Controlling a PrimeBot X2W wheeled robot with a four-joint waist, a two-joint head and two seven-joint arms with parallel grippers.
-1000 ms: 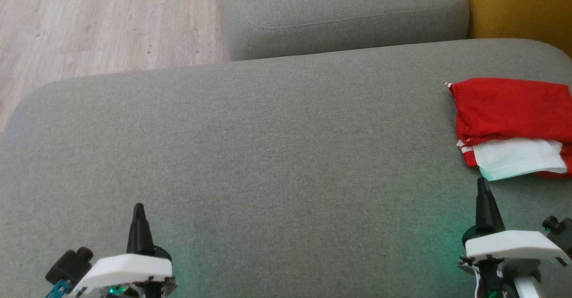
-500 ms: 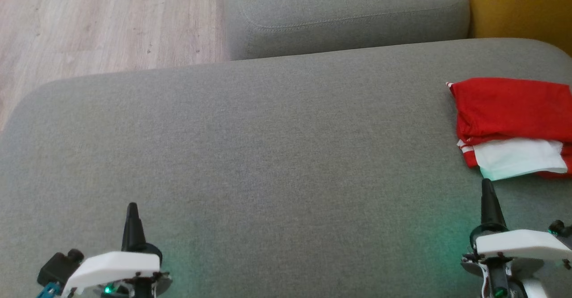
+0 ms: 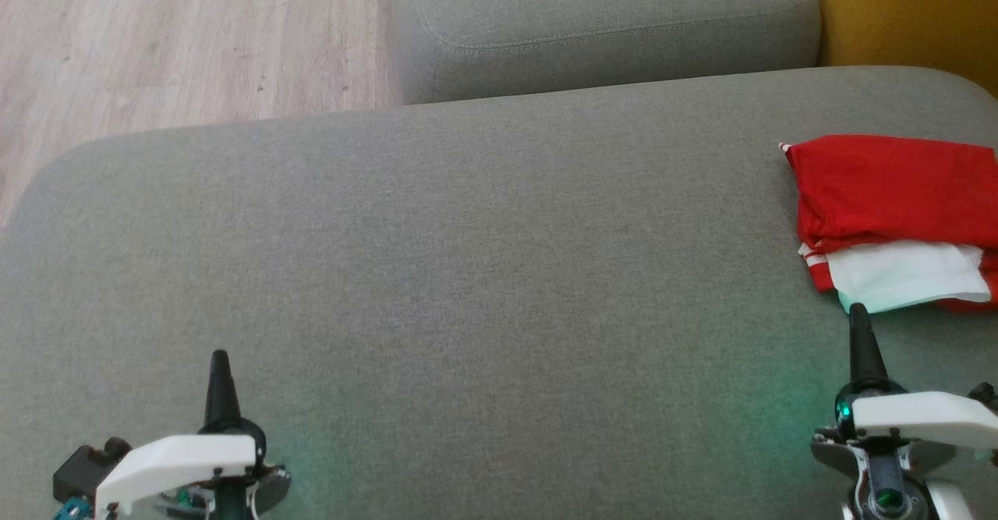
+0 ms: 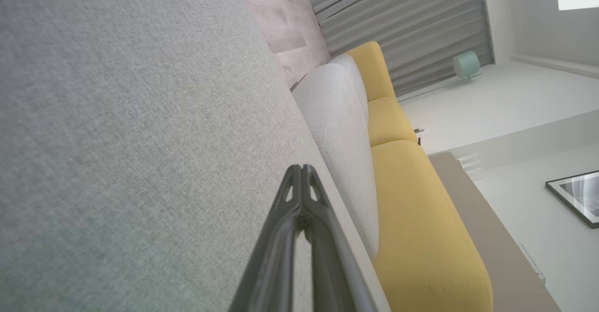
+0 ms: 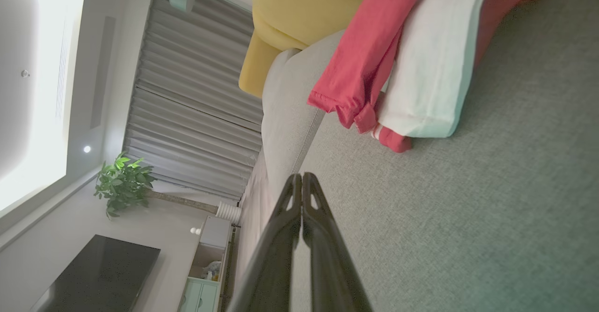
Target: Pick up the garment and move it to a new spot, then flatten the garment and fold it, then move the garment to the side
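Note:
A folded red and white garment point(image 3: 897, 216) lies at the right edge of the grey sofa seat point(image 3: 468, 255), partly cut off by the picture edge. In the right wrist view the garment point(image 5: 412, 54) sits ahead of my fingers. My right gripper point(image 3: 858, 313) is shut and empty, its tip just short of the white fold; the tips meet in the right wrist view point(image 5: 302, 177). My left gripper point(image 3: 220, 360) is shut and empty at the lower left, far from the garment, fingers pressed together in the left wrist view point(image 4: 301, 169).
A second grey cushion point(image 3: 608, 21) stands behind the seat, with a yellow sofa part point(image 3: 912, 13) at the back right. Wood floor point(image 3: 156, 37) lies beyond the seat's left and far edges.
Both grippers have moved slightly outward to the sides, the left one drifting left and the right one drifting right. The garment has not moved.

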